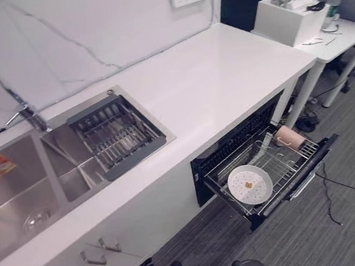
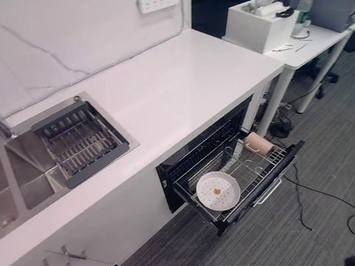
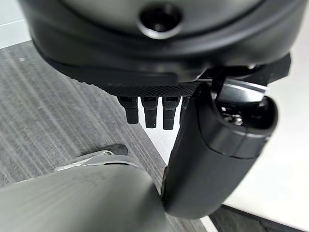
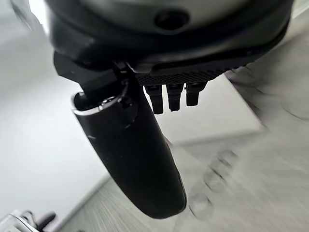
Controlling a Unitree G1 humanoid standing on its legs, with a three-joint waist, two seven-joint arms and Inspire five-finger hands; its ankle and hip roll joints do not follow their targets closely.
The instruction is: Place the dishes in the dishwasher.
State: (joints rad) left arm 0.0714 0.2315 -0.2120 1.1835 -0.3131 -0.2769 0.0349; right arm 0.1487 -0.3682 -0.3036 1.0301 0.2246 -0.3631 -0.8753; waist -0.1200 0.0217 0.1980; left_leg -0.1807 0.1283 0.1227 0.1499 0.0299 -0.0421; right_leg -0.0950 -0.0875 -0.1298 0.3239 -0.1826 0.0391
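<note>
1. Already the white plate lies flat at the front corner of the pulled-out dishwasher rack, and a pink cup lies on its side at the rack's far edge.
2. The left hand hangs low, the right points level: left hand and right hand show straight fingers, holding nothing.
3. I'd judge the loading done; next, push squarely on the rack's front edge so nothing rattles.
</note>
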